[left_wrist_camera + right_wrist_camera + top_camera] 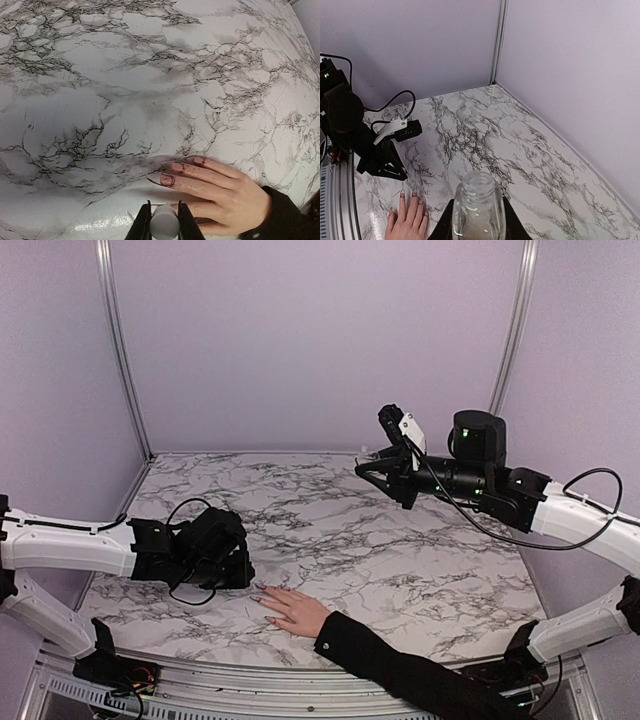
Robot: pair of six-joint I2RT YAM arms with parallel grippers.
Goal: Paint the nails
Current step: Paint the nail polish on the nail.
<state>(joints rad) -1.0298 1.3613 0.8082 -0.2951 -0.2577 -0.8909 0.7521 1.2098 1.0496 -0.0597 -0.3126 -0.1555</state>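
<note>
A pale hand (pixel 297 612) with a black sleeve lies flat on the marble table near the front edge. In the left wrist view its nails (pixel 168 180) are long, pointed and coated dark red, with paint smeared on the skin around them. My left gripper (pixel 240 573) sits just left of the fingertips, shut on a pale grey cylindrical brush handle (pixel 164 223); the brush tip is hidden. My right gripper (pixel 368 471) is raised at the back right, shut on an open clear glass bottle (pixel 478 205). The hand also shows in the right wrist view (pixel 406 222).
The marble table (pixel 330 530) is walled by lilac panels at the back and sides, with metal posts in the corners. A black cable loops by my left wrist (pixel 190 505). The black sleeve (pixel 400 665) runs to the front right edge.
</note>
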